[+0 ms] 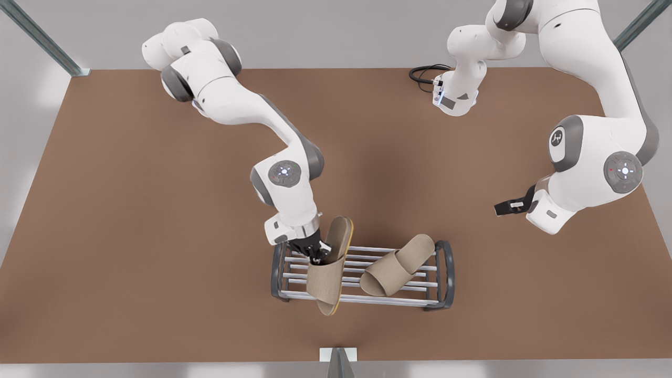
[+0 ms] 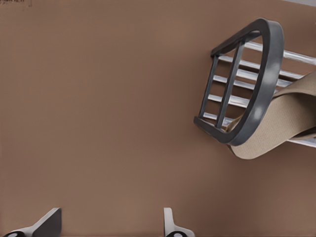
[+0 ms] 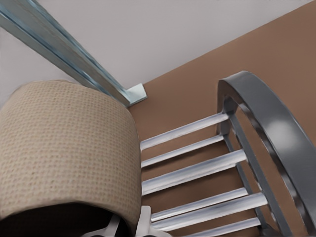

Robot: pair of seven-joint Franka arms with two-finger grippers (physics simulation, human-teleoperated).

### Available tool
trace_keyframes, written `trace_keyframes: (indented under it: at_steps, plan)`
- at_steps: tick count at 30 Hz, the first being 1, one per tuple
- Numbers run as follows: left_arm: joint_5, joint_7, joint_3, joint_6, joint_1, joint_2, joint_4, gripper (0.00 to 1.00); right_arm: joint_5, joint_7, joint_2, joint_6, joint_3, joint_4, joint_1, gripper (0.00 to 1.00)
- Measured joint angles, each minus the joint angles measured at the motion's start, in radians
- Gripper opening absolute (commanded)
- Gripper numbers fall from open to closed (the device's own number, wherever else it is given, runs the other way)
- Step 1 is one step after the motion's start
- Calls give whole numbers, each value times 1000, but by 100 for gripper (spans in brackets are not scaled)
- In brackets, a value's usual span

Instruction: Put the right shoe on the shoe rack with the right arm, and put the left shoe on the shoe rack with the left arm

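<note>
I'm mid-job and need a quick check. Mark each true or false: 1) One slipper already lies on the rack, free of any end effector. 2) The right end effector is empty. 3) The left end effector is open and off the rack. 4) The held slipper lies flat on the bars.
1) True: the free slipper lies on the shoe rack.
2) False: the right end effector grips the other slipper.
3) True: the left end effector is open above the table.
4) False: it is tilted on edge.
</note>
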Motion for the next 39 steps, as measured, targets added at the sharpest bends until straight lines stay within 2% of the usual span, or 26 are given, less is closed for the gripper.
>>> trace_keyframes:
  at_steps: [2,7,16,17,18,31,39]
  plan:
    - [1,13,0,0,0,0,0,100,1,5,-11,10,0,-25,-3,21]
    - [1,39,0,-1,-3,0,0,100,-1,4,-103,46,-1,-216,-1,21]
    - [1,71,0,-3,2,0,0,100,-23,4,-97,144,-1,-271,6,21]
    - [1,74,0,-3,3,0,0,100,-26,5,-97,151,0,-273,6,78]
    - [1,76,0,-2,3,0,0,100,-28,7,-97,156,0,-273,6,100]
    - [16,98,2,9,-7,19,8,100,-36,21,-100,182,9,-269,14,100]
    - [18,106,1,10,0,19,8,100,-33,61,-204,114,13,-262,173,100]
